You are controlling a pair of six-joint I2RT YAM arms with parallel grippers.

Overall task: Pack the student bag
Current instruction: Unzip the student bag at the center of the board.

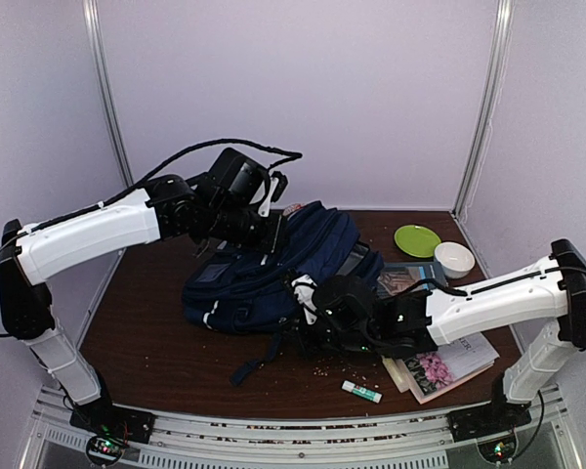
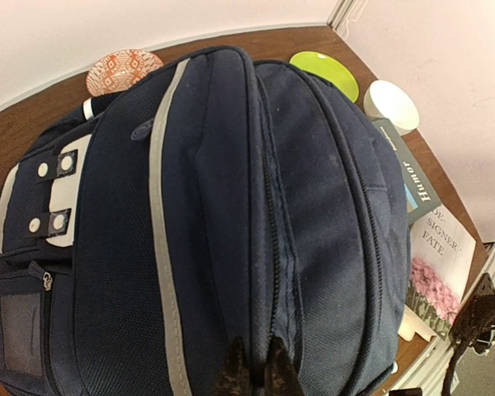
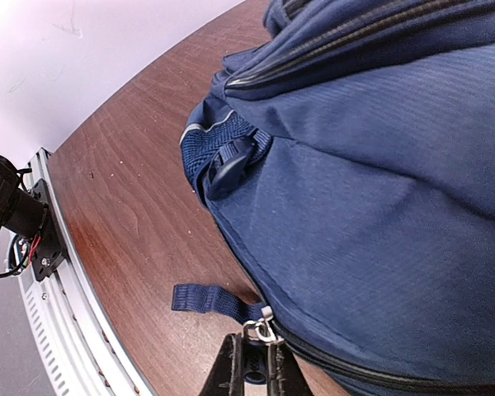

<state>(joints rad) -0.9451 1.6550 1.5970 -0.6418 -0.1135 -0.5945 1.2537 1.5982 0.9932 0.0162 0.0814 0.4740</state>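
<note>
The student bag (image 1: 273,274) lies mid-counter (image 1: 156,342), its long axis running near-left to far-right. The left gripper (image 2: 256,370) is pinched shut on the bag's far zip ridge. The right gripper (image 3: 258,356), at the bag's near side, is clamped narrow on a zip pull (image 3: 264,332).

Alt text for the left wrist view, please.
A navy-blue backpack fills the frame, the left gripper shut on its near edge. Around it, on the brown table, sit an orange patterned dish, a lime-green plate, a white bowl and books.
</note>
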